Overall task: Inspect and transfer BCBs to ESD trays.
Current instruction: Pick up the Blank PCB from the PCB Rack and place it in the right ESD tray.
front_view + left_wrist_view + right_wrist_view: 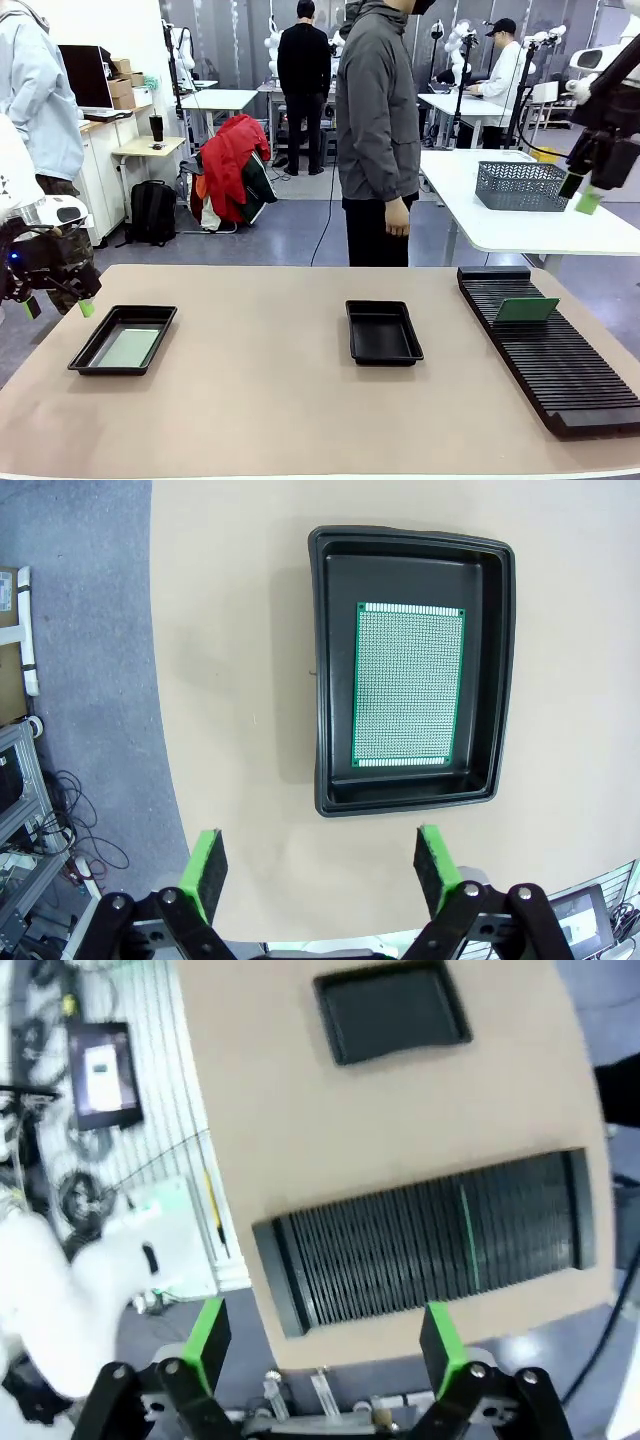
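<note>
Judged as the gap between 2 transfers: 1 board delivered, 1 to go.

Lying flat in the left tray [105,371], near the table's [260,400] left edge: 1 BCB [408,685], green gridded face up. Long axis in line with the tray's long sides and, by the front view, running from the near edge toward the far edge. Clear of the tray walls on all 4 sides. Nothing in the middle tray [384,335], set about midway between the left and right edges.

Standing on a long edge in a slot of the black rack [560,380], along the right edge and toward the far-right corner: the 2nd BCB [527,309]. Green face toward the near edge, long axis across the rack, roughly parallel to the far edge, top edge free. Seen edge-on as a thin green line from the right wrist.

Hovering off the table's left edge, raised, just beside the left tray: left gripper [58,307], pads [208,872] spread wide, empty. Hanging high over the far-right corner: right gripper [580,193], likewise spread wide, empty.

Next, probably for the right arm:
- Come down over the rack and square the pads to the board's 2 faces.
- Pinch the top edge and lift straight up out of the slot to avoid jamming.
- Check both faces, then lay flat in the middle tray, long axis matching the tray's.
</note>
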You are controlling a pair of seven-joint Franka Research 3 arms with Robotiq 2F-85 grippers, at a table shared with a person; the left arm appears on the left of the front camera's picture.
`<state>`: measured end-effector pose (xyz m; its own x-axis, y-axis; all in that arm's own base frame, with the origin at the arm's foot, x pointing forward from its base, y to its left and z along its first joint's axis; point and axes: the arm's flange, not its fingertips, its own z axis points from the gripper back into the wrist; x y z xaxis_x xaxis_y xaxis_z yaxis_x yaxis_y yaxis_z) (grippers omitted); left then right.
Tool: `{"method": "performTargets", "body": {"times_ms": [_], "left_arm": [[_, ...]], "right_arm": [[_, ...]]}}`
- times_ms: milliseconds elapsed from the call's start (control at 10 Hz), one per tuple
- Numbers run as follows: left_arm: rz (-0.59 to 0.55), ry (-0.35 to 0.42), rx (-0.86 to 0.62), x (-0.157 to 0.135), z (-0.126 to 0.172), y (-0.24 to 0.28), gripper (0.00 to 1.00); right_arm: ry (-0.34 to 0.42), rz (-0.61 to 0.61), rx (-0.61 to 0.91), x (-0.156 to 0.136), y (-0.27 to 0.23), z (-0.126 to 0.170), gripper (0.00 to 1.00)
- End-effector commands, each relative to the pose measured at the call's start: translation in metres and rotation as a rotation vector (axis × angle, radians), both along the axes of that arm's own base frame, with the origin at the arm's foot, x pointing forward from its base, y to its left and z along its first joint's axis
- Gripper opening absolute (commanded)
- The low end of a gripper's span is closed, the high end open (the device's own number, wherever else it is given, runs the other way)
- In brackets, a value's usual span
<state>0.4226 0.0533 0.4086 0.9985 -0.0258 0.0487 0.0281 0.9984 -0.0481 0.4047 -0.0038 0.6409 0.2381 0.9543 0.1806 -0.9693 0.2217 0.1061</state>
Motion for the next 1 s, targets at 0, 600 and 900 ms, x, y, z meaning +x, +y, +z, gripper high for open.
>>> {"method": "performTargets", "body": {"times_ms": [0,600,900], "left_arm": [[0.000,-0.010,-0.005,0.001,-0.002,0.001,1.00],[0.000,-0.010,-0.005,0.001,-0.002,0.001,1.00],[0.000,-0.010,-0.005,0.001,-0.002,0.001,1.00]], "right_arm": [[-0.050,0.168,-0.065,0.008,-0.023,0.013,1.00],[-0.134,0.397,-0.075,0.000,-0.051,0.033,1.00],[-0.115,0.352,-0.072,0.000,-0.042,0.031,1.00]]}}
